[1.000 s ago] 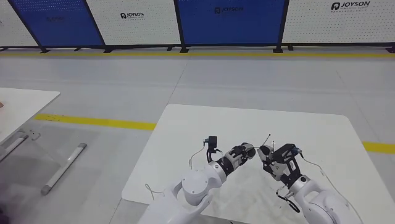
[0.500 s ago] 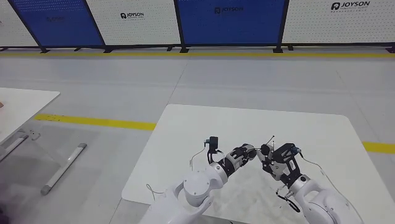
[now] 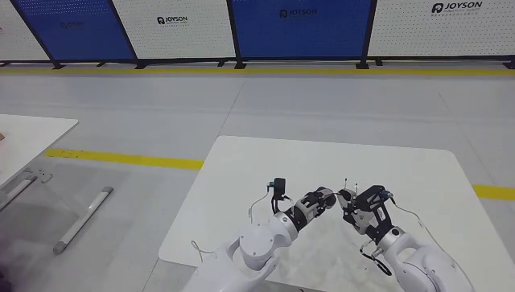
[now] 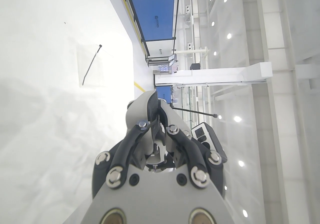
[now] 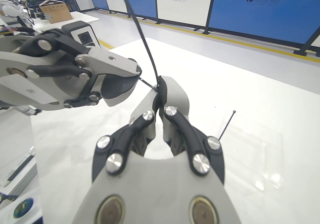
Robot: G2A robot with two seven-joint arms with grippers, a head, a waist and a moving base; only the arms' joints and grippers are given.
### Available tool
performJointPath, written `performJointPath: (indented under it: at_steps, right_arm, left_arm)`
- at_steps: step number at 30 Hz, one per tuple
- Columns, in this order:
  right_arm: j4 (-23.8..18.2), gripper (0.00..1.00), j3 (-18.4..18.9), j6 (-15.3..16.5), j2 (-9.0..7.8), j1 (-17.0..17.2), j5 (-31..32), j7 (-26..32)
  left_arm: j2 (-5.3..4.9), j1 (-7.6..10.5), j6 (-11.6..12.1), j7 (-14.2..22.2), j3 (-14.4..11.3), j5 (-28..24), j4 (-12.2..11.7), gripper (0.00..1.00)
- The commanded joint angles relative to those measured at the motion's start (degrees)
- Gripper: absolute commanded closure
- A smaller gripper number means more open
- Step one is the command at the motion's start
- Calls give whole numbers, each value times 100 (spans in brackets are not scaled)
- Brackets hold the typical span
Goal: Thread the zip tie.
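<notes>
A black zip tie (image 5: pixel 140 30) is pinched in my right gripper (image 5: pixel 160 90), which is shut on it. The strap rises from the pads, curving up to its square head. The thin tail end runs sideways into my left gripper (image 5: pixel 136 72), which is shut on that tail. In the top view both grippers meet tip to tip over the white table (image 3: pixel 265 163), the left gripper (image 3: pixel 328 198) beside the right gripper (image 3: pixel 346 205). From the left wrist view, my left gripper (image 4: pixel 156 107) is shut and the zip tie (image 4: pixel 195 111) sticks out past it.
A second black zip tie (image 5: pixel 226 125) lies flat on a clear plastic sheet (image 5: pixel 255 140) on the table, a short way beyond the grippers; the same spare tie (image 4: pixel 91 65) lies near the table's rounded corner. Blue and white panels stand behind the floor's yellow line.
The two grippers have stayed tip to tip. The tie's upright end has swung slightly, and the left arm has edged a little toward the right one.
</notes>
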State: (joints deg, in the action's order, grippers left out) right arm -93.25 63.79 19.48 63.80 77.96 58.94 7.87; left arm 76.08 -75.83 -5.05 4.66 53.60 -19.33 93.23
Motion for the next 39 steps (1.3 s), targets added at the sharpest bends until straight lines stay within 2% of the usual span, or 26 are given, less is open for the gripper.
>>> performJointPath:
  at_steps: [1,15,25,30,35,39]
  right_arm:
    - [21,100,-13,0,9,-14,-11,22]
    - [99,100,-98,0,36,-75,-160,75]
    - [174,100,-77,0,-18,-84,-476,-49]
    - [189,100,-87,0,-32,-98,-517,-46]
    - [175,100,-87,0,-50,-88,-514,-88]
    - [198,100,-105,0,-61,-100,-495,-26]
  left_arm:
    - [1,-20,65,29,1,-9,11,100]
    - [-16,-166,399,184,57,18,129,100]
    - [-14,-195,466,188,85,6,139,100]
    - [-14,-203,497,199,97,13,136,100]
    - [-6,-175,429,169,85,25,105,100]
    - [-3,-186,495,148,97,8,120,100]
